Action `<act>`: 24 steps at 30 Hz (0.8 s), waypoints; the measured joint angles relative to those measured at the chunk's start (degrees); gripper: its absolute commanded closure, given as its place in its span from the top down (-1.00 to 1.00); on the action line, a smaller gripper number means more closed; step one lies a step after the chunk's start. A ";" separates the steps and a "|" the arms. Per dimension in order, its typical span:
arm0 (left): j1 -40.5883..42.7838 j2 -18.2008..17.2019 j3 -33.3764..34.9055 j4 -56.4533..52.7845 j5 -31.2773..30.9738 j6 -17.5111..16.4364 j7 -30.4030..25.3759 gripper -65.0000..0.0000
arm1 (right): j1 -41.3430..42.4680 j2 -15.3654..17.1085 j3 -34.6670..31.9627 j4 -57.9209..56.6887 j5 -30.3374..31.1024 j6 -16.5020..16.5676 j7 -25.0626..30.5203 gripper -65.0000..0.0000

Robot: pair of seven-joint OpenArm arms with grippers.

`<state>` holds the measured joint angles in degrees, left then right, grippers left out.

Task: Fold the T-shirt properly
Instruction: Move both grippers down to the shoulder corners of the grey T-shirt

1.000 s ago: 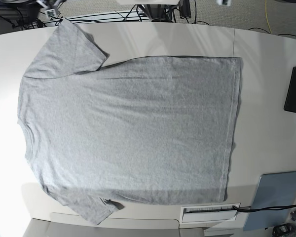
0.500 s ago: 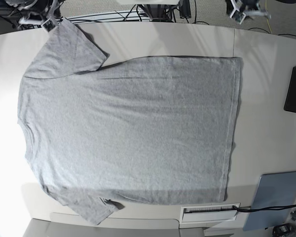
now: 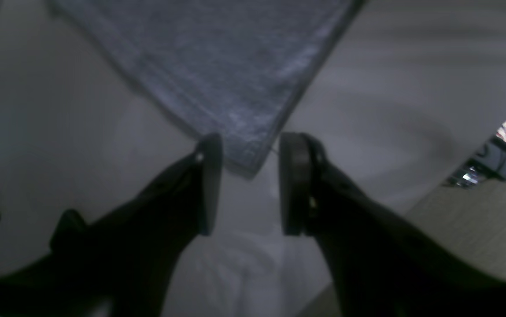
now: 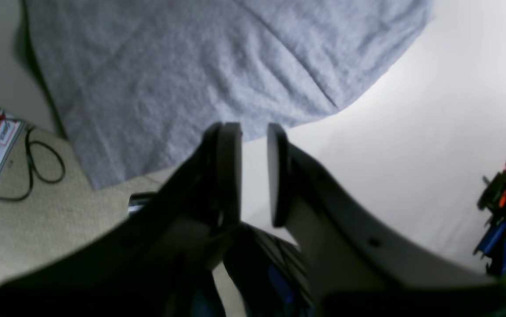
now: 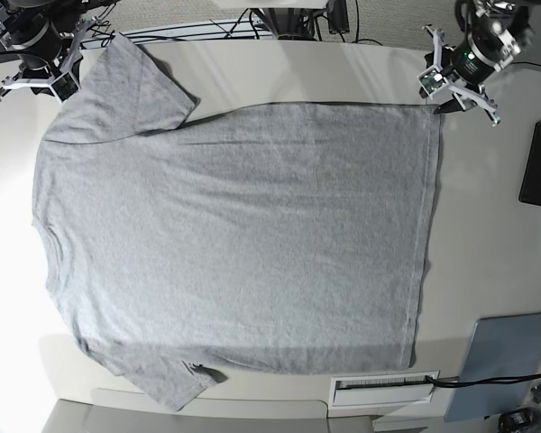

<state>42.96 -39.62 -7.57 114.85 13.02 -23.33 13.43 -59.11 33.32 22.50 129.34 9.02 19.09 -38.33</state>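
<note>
Now the large heather-grey cotton T-shirt point(image 5: 234, 234) lies flat on the white table point(image 5: 487, 180). Left pincer point(image 3: 247, 180), spread, hovers at its two-o'clock hem corner; right pincer point(image 4: 253, 169), slightly parted, empty, at eleven. A shallow bite could slip off.

A pale, off-white table point(image 5: 487, 180) carries everything. The grey T-shirt point(image 5: 243, 244) lies spread flat across most of it, plain side up, neck toward the left edge and hem toward the right; one sleeve reaches the far left corner, the other the near edge. A black slab-like object point(image 5: 539, 164) lies at the right edge, a grey-blue flat pad point(image 5: 505, 361) at the near right corner, and a white slotted piece point(image 5: 383, 390) rests along the near edge beside it.
</note>
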 measured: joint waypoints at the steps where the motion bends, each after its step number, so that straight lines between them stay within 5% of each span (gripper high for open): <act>1: -0.20 -0.55 -0.02 -0.55 0.11 -1.09 -1.11 -0.17 | 0.24 0.04 -0.02 0.00 0.04 0.07 0.00 -0.65; 6: -0.28 -1.36 -0.02 -2.45 5.25 -2.38 -7.13 -0.17 | 3.13 0.02 -0.02 0.00 0.00 0.20 -0.04 -0.65; 16: -3.37 -0.68 0.22 -3.52 5.62 0.31 -7.08 -0.17 | 5.79 0.00 -0.02 0.00 0.00 0.07 -0.66 -0.65; 24: -8.74 -0.59 10.62 -9.97 9.66 -0.04 -7.28 -0.17 | 5.81 0.02 -0.02 0.00 0.02 0.04 -3.17 -0.65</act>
<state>34.22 -40.21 3.05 104.88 22.68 -23.38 6.15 -53.30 33.34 22.48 129.34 9.04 19.14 -41.50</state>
